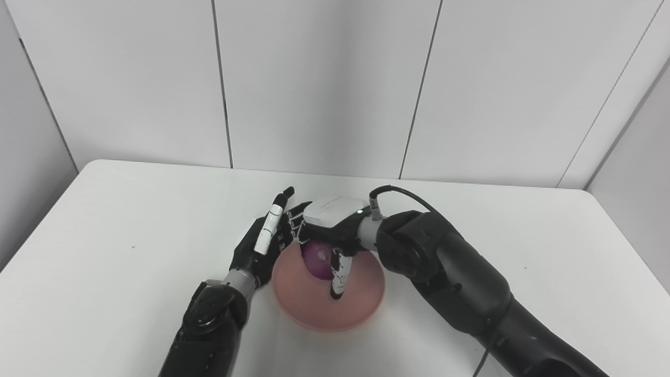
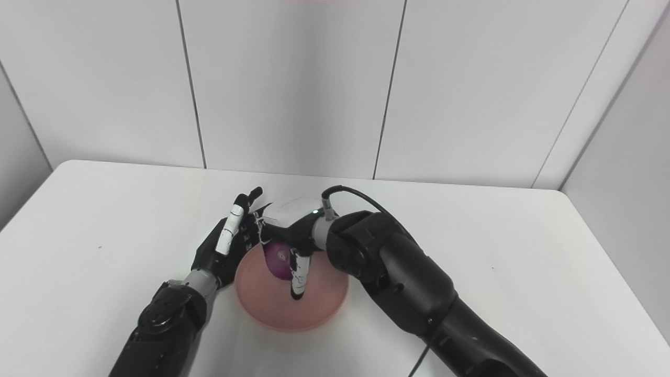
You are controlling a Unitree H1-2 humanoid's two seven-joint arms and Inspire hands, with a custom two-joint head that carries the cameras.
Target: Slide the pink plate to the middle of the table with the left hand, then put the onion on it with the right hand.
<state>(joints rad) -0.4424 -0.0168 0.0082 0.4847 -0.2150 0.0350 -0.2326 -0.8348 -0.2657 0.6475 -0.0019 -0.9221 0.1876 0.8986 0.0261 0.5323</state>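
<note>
The right hand is clamped on the onion over the pink plate at mid-counter. The left hand, fingers spread and empty, stands beside the plate's left rim. Onion-to-plate contact is hidden.

onion top, perhaps half, behind right hand

A pink plate is lying flat at lower centre, a purple onion sitting over its upper-left part.
</note>
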